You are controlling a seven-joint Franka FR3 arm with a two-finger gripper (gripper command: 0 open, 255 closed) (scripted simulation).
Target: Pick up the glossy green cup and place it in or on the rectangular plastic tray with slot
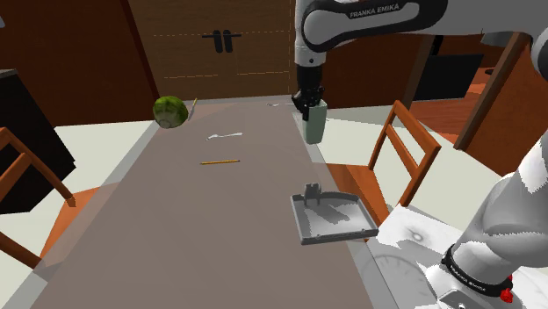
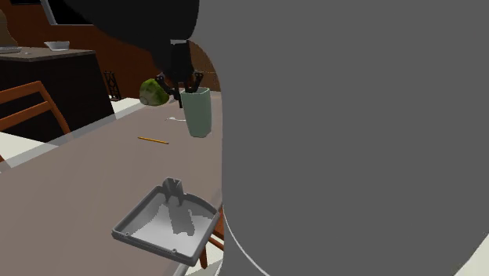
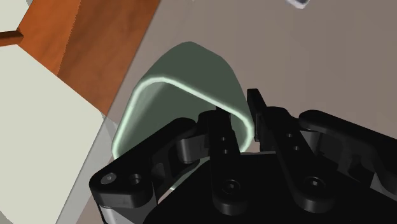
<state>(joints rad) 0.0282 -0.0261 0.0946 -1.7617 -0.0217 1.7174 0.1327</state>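
A pale green cup (image 1: 314, 123) (image 2: 197, 112) (image 3: 184, 83) hangs upright from my gripper (image 1: 307, 105) (image 2: 181, 88) (image 3: 242, 124) near the table's edge on the shoulder view's right. The fingers are shut on its rim, one inside the cup and one outside. I cannot tell whether its base touches the table. The grey rectangular tray (image 1: 338, 221) (image 2: 150, 226), with a small slotted post at its far end, lies on the table nearer the stand, well apart from the cup. Nothing lies in it.
A round mottled green thing (image 1: 171, 111) (image 2: 154, 92) sits at the table's far side. A pencil (image 1: 219, 161) (image 2: 153, 140) and a small white item (image 1: 225, 135) lie mid-table. Wooden chairs (image 1: 404, 145) (image 1: 18, 171) flank the table. My arm's grey body (image 2: 353, 141) blocks the second exterior view's right.
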